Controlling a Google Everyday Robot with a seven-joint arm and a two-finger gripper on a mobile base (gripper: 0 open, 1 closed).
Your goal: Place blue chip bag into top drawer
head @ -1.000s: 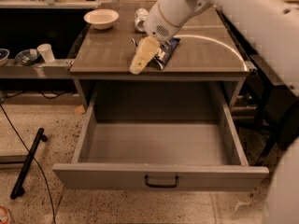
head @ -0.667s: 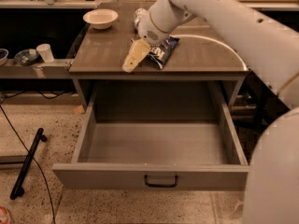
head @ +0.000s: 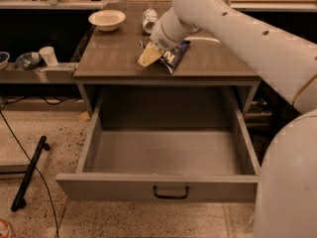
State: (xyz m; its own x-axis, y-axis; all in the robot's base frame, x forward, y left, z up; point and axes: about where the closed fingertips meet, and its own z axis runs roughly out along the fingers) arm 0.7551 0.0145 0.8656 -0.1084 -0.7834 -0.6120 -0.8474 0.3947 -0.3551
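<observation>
The blue chip bag (head: 175, 57) lies crumpled on the brown cabinet top (head: 111, 56), near its front edge and right of centre. My gripper (head: 148, 58) is low over the top at the bag's left end, touching or almost touching it. My white arm reaches in from the upper right and hides the top's right rear. The top drawer (head: 99, 186) is pulled wide open below the top. Its grey inside holds nothing, and its dark handle (head: 171, 192) sits at the centre of the front panel.
A white bowl (head: 106, 19) and a silver can (head: 149, 19) lying on its side are at the back of the cabinet top. A low shelf at the left holds a white cup (head: 48, 55) and small dishes. A black bar (head: 28, 175) lies on the speckled floor.
My arm has swung lower and across the right of the view, and the gripper has edged slightly left along the top. The bag stays on the top and the drawer stays open.
</observation>
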